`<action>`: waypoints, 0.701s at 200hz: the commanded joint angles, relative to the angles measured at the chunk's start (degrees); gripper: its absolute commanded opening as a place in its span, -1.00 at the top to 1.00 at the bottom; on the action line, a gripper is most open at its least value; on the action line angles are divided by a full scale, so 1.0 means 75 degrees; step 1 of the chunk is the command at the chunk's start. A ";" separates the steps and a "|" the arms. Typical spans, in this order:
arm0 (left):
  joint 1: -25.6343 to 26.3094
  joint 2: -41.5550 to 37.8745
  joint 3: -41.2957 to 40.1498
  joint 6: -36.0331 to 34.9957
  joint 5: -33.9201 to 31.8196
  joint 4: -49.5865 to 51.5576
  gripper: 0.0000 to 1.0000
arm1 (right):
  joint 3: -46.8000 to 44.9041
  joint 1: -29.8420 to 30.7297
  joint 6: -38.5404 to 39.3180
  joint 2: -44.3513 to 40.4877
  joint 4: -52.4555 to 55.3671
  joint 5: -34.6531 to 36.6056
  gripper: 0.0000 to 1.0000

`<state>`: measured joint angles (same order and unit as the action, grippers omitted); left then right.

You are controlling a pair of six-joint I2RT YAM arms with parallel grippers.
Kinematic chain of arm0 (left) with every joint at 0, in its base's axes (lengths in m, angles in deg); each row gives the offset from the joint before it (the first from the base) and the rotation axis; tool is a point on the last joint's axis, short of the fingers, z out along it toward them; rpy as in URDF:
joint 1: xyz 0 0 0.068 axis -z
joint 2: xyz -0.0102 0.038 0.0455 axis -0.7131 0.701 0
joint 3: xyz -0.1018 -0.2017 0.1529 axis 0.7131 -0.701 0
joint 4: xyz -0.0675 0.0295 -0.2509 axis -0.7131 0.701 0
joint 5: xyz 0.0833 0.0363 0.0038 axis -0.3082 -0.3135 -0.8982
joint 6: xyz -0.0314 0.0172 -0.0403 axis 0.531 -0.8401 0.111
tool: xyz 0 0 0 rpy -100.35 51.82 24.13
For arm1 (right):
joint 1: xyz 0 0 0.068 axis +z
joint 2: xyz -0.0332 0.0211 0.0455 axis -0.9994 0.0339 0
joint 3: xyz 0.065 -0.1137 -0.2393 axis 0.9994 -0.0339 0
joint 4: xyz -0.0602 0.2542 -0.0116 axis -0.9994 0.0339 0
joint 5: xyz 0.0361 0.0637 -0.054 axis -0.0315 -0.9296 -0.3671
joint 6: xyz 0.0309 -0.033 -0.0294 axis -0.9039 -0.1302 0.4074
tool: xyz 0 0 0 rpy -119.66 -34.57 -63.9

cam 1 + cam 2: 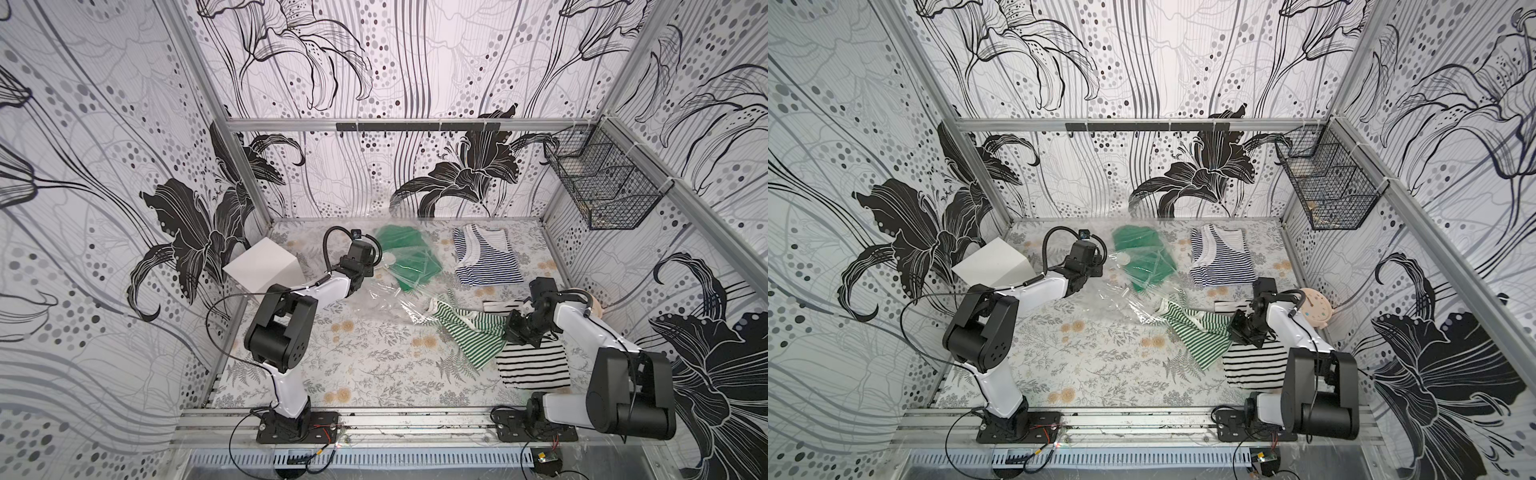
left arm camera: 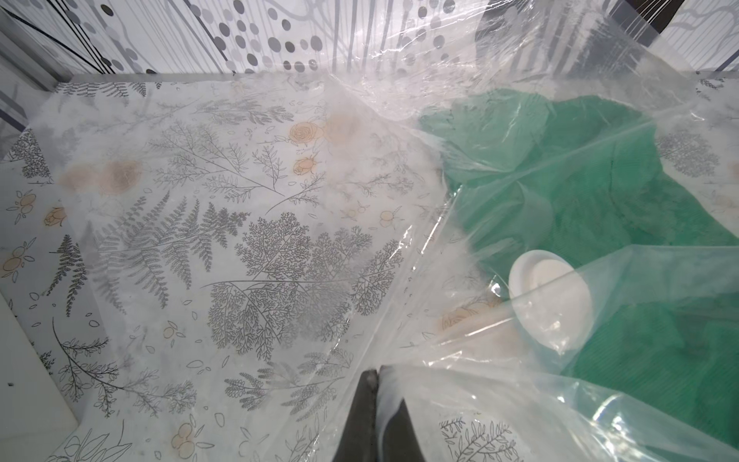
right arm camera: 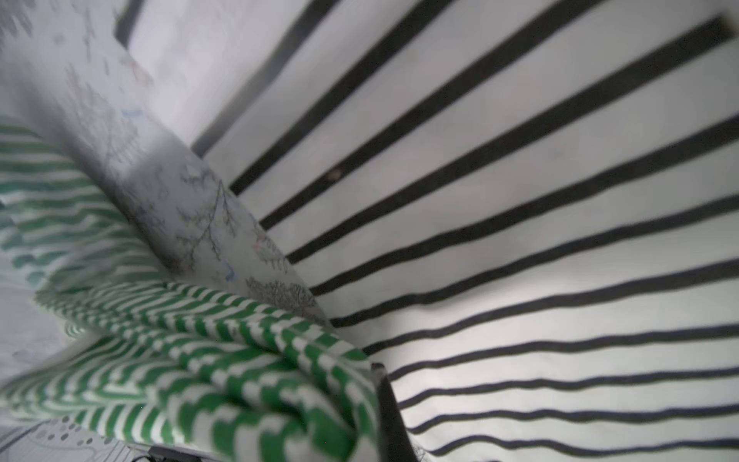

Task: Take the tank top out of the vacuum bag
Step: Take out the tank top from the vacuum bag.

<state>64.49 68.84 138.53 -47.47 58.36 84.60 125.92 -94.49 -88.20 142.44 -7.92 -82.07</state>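
The vacuum bag (image 1: 395, 291) (image 1: 1121, 293) lies crumpled mid-table, clear and crinkly, with a round white valve cap (image 2: 552, 296). A plain green garment (image 1: 409, 257) (image 2: 600, 180) shows inside it. My left gripper (image 2: 378, 372) (image 1: 365, 268) is shut on a fold of the bag's plastic beside the cap. A green-and-white striped tank top (image 1: 469, 332) (image 1: 1196, 332) (image 3: 200, 360) stretches from the bag's near end toward the right. My right gripper (image 3: 360, 384) (image 1: 509, 328) is shut on its right end; cloth hides one finger.
A black-and-white striped garment (image 1: 532, 365) (image 3: 560, 240) lies under the right gripper. A blue-striped tank top (image 1: 486, 257) lies flat at the back. A white box (image 1: 266, 270) stands at the left wall, a wire basket (image 1: 602, 187) hangs at right, and a pink round object (image 1: 1316, 309) sits by the right wall.
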 commanded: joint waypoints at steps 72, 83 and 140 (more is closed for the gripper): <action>-0.0803 0.0215 0.0123 -0.0060 0.0040 -0.0370 1.00 | 0.0222 -0.0913 -0.1070 0.0213 -0.0670 0.0923 1.00; -0.0812 0.0213 0.0142 -0.0086 0.0129 -0.0393 1.00 | 0.0228 -0.0911 -0.1020 0.0308 -0.0775 0.0860 1.00; -0.0219 0.0214 0.0241 0.0022 0.0828 -0.0818 1.00 | -0.0117 0.1582 -0.1285 0.0444 -0.1502 0.0057 1.00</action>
<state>60.87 69.85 138.57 -47.18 64.43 82.72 127.17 -91.59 -94.47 145.94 -15.84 -79.75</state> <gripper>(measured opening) 0.047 0.067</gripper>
